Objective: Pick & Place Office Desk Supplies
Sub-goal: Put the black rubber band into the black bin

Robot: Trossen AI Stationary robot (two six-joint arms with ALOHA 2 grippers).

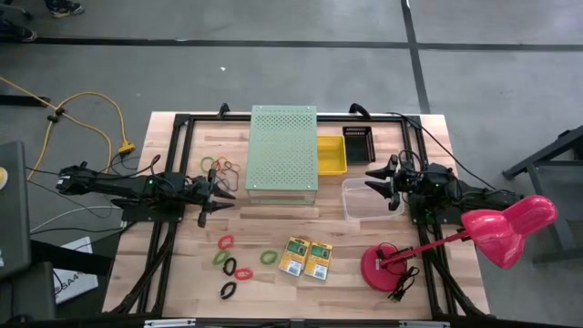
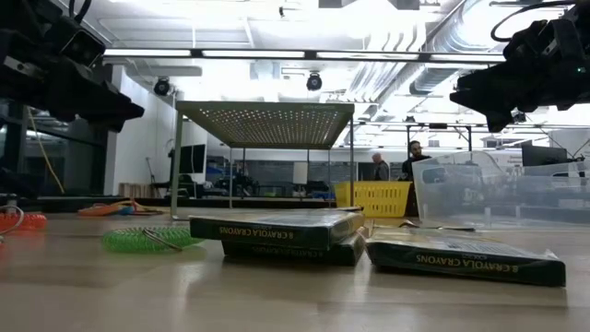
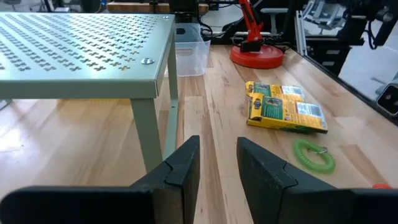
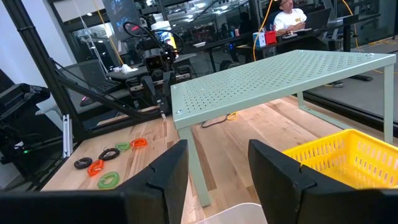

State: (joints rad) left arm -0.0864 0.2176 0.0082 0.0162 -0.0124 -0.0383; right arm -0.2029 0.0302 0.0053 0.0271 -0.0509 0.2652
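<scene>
The three crayon boxes lay flat, two stacked on the left and one close beside them, on the wood just in front of the green perforated shelf. They looked light, stiff and slick in their wrap, so pinching one across its narrow width at an outer long edge would probably be the safest hold (the shared edge left no room for a finger). Left of the boxes sat a scatter of coiled bands, red, green and black, with more tucked against the shelf's left side. Those looked soft and springy, likely to squash or flick away, so a pinch through one side of the loop seemed best. The left gripper hovered off the shelf's left front corner, fingers apart, nothing between them. The right gripper hung right of the shelf, over the clear tub, likewise spread and empty.
</scene>
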